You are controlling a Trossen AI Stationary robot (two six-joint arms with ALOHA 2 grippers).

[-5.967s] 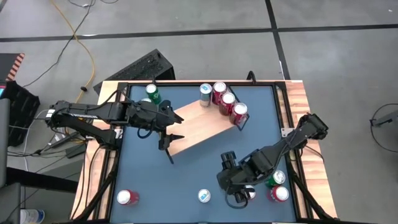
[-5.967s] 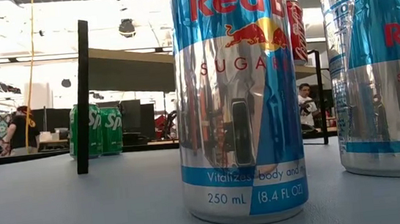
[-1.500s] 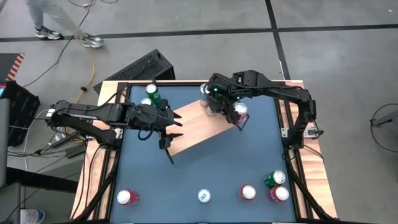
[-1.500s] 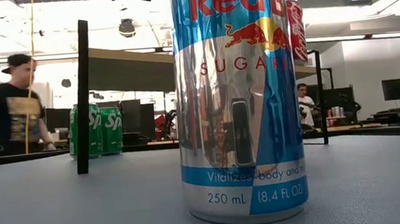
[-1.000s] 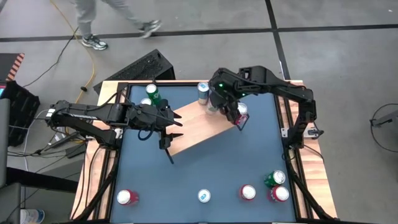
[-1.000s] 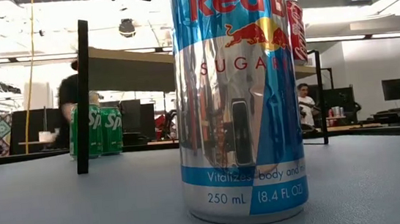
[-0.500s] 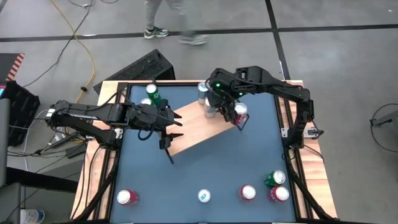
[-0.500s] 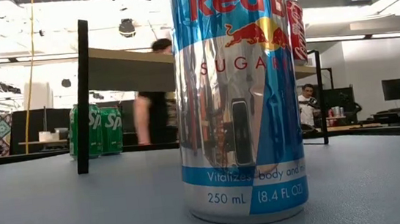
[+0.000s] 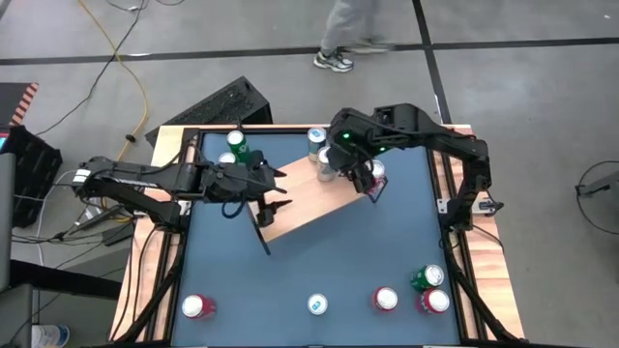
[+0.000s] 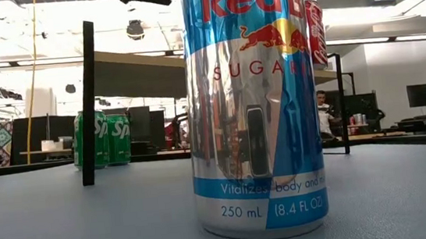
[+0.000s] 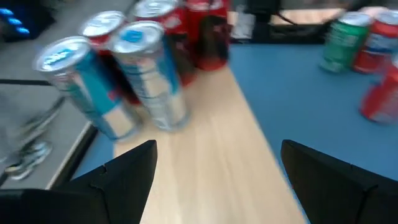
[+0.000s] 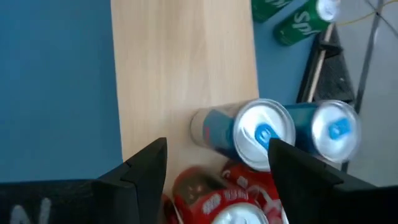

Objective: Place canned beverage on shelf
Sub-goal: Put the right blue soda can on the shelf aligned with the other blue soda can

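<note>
**A:** So why is the right gripper (image 9: pixel 340 166) parked over the far end of the shelf (image 9: pixel 308 198)? Its fingers (image 12: pixel 144 169) are spread apart with nothing between them, and a silver-blue can (image 12: pixel 244 134) stands on the wood just ahead of them. My guess is that's the can for this round, set down next to the others, with the claw clear of it.

**B:** That's how I read it too. The can is upright on the light wood, at the end where the red cans (image 9: pixel 372 172) are bunched up, and a 2nd blue can (image 12: pixel 328 129) sits right beside it (looks like it's at the very edge of the board, can't tell if it's fully on). Packing them at 1 end keeps the rest of the board free, I'd say.

**A:** And the left gripper (image 9: pixel 272 196)?

**B:** It hangs over the near end of the shelf, fingers (image 11: pixel 127 171) wide and empty, looking down the board at the same cluster. Maybe steadying, maybe just waiting, hard to say.

**A:** How does the can look up close?

**B:** Slim, tall, shiny silver with blue panels, blue pull tab on top. Skinny can, so probably tippy if nudged. More cans (image 9: pixel 426 290) wait on the blue tabletop (image 9: pixel 319 261), well apart from the shelf.
</note>
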